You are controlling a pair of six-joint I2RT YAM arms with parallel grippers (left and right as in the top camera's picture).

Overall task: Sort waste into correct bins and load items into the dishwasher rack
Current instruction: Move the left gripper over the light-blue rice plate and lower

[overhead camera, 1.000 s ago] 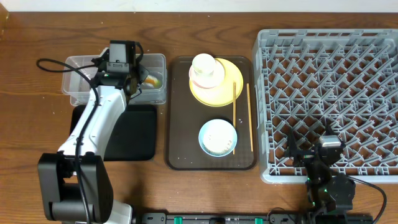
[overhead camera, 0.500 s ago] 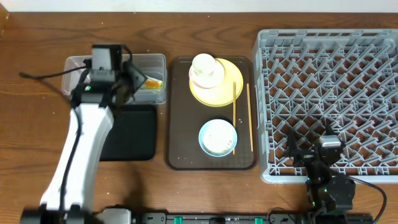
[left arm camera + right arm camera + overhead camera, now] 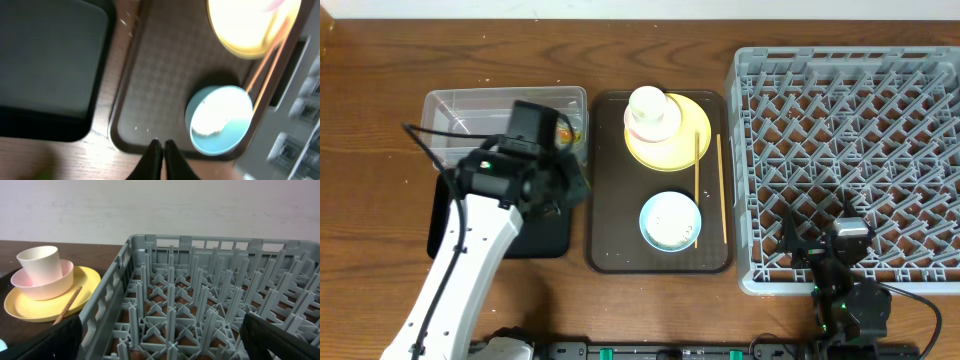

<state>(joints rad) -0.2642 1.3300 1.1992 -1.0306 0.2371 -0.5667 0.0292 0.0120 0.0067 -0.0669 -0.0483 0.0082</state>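
The white left arm [image 3: 470,240] hides much of the shallow black rectangular tray [image 3: 545,235] and a corner of the clear rectangular plastic tub [image 3: 470,103]. The left wrist view is blurred, and its top edge cuts off the round yellow plate [image 3: 250,25].

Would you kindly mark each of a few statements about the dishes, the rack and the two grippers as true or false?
1. The white cup sits in the pale pink bowl, on the yellow plate. True.
2. The light blue bowl stands in the dishwasher rack. False: it sits on the brown serving tray; no dish shows in the rack.
3. The left gripper is shut, with nothing between its fingers. True.
4. The right gripper is shut on a chopstick. False: it is open and empty; the chopsticks lie on the serving tray by the plate.
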